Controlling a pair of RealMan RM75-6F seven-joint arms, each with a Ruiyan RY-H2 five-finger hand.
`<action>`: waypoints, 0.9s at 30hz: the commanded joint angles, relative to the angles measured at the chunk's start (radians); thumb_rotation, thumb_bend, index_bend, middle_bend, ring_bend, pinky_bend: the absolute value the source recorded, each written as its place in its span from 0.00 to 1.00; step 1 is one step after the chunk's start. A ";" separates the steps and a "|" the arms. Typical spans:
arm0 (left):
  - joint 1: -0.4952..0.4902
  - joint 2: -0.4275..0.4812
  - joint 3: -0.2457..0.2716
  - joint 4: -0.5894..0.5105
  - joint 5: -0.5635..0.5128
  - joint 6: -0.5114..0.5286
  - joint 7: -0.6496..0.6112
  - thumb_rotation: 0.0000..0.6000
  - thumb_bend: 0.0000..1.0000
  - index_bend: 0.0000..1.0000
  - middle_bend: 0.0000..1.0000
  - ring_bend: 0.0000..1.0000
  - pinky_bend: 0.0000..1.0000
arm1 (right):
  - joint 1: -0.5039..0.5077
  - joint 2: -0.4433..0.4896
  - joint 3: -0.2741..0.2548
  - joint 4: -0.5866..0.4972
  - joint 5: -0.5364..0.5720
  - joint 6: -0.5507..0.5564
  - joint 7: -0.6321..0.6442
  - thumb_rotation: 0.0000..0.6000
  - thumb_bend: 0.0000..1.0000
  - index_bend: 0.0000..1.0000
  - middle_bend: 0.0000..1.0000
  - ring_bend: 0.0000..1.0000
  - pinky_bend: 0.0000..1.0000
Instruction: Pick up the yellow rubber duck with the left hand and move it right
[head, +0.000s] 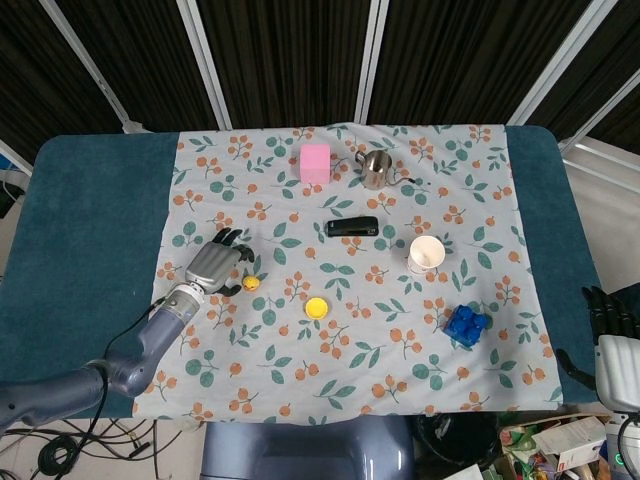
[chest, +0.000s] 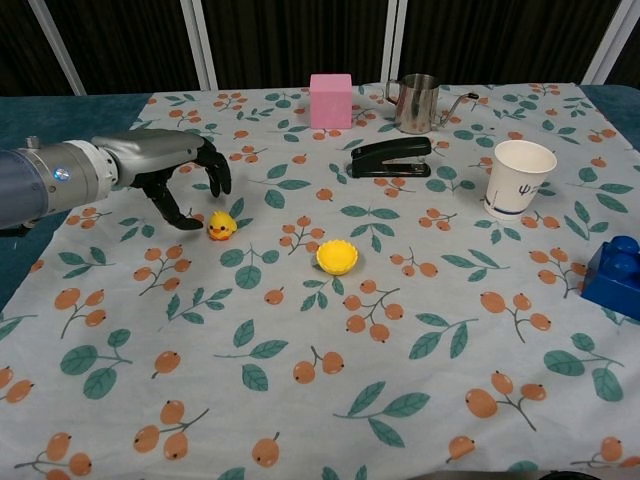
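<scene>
A small yellow rubber duck (head: 251, 283) (chest: 221, 225) stands on the floral cloth left of centre. My left hand (head: 214, 265) (chest: 178, 165) hovers just to its left and slightly behind it, fingers apart and curved down toward the cloth, holding nothing; the thumb tip comes down close beside the duck. My right hand (head: 606, 312) shows only at the right edge of the head view, off the table, its dark fingers pointing up with nothing in them.
A yellow flower-shaped dish (chest: 337, 256) lies right of the duck. Farther back are a black stapler (chest: 391, 156), a pink block (chest: 331, 100) and a metal pitcher (chest: 419, 103). A white paper cup (chest: 519, 179) and blue brick (chest: 618, 274) stand at the right.
</scene>
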 joint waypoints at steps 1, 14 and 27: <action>-0.001 -0.008 -0.001 0.001 0.007 0.005 -0.001 1.00 0.26 0.37 0.36 0.00 0.05 | 0.000 0.000 0.001 0.000 0.001 0.000 0.000 1.00 0.17 0.07 0.06 0.09 0.16; 0.000 -0.020 0.005 -0.010 0.032 0.016 0.008 1.00 0.26 0.39 0.39 0.01 0.05 | 0.001 0.001 0.001 -0.002 0.006 -0.004 0.001 1.00 0.17 0.07 0.06 0.09 0.16; 0.003 -0.033 0.009 0.006 0.042 0.002 -0.010 1.00 0.29 0.44 0.44 0.03 0.06 | 0.000 0.002 0.002 -0.004 0.014 -0.007 -0.002 1.00 0.17 0.07 0.06 0.09 0.16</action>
